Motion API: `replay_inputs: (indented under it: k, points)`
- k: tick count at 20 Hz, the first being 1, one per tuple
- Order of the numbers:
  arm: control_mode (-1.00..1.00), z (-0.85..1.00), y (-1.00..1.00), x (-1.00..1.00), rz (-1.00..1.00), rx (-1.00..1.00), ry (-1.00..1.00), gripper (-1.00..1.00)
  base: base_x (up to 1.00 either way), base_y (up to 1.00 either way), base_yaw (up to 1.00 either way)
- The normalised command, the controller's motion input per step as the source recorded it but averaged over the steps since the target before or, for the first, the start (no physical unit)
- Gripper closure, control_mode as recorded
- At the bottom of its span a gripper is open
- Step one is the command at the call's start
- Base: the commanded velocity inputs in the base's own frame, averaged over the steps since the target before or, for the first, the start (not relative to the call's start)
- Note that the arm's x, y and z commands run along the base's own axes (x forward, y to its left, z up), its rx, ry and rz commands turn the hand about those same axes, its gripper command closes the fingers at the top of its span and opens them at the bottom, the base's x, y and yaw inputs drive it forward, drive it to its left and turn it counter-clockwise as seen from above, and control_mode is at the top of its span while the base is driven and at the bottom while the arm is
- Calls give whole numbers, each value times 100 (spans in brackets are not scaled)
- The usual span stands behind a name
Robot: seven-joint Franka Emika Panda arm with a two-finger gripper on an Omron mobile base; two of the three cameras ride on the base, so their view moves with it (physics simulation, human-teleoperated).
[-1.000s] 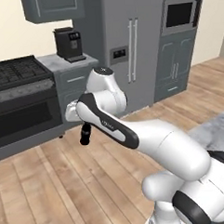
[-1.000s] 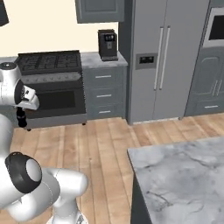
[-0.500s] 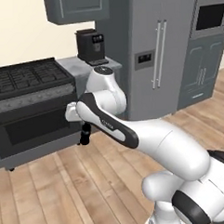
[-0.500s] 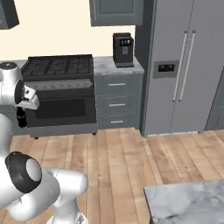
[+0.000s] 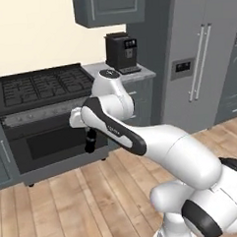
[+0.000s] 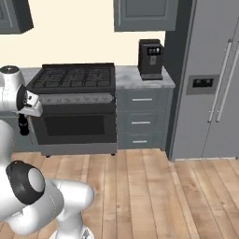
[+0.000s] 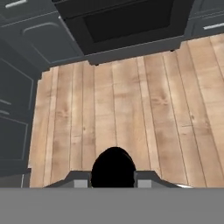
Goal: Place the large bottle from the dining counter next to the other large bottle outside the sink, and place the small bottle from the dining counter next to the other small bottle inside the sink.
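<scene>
bottle (image 7: 113, 166), dark and round-shouldered, sits clamped between the gripper (image 7: 113, 180) fingers, hanging straight below the hand over the wooden floor (image 7: 131, 113). from the left base view it shows as a slim dark cylinder (image 5: 90, 141) gripped near its top, the body dangling under the jaws. whether it is the large or the small one i cannot tell. judged by its look it is rigid and smooth, probably light but slippery, so a hold low on the neck or around the shoulder seems safest. beyond the gripper stands the stove (image 5: 41, 109), with the coffee machine (image 6: 150, 58) farther off.
</scene>
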Motion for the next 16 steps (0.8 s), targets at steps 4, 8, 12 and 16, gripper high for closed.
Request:
replay_inputs:
  k: [4, 8, 12, 16]
  points:
    - [100, 0, 0, 0, 0, 0, 0, 100, 17, 26, 37]
    - [100, 0, 0, 0, 0, 0, 0, 100, 15, -1, 48]
    - [100, 0, 0, 0, 0, 0, 0, 100, 12, -1, 47]
    - [100, 0, 0, 0, 0, 0, 0, 100, 23, 0, 42]
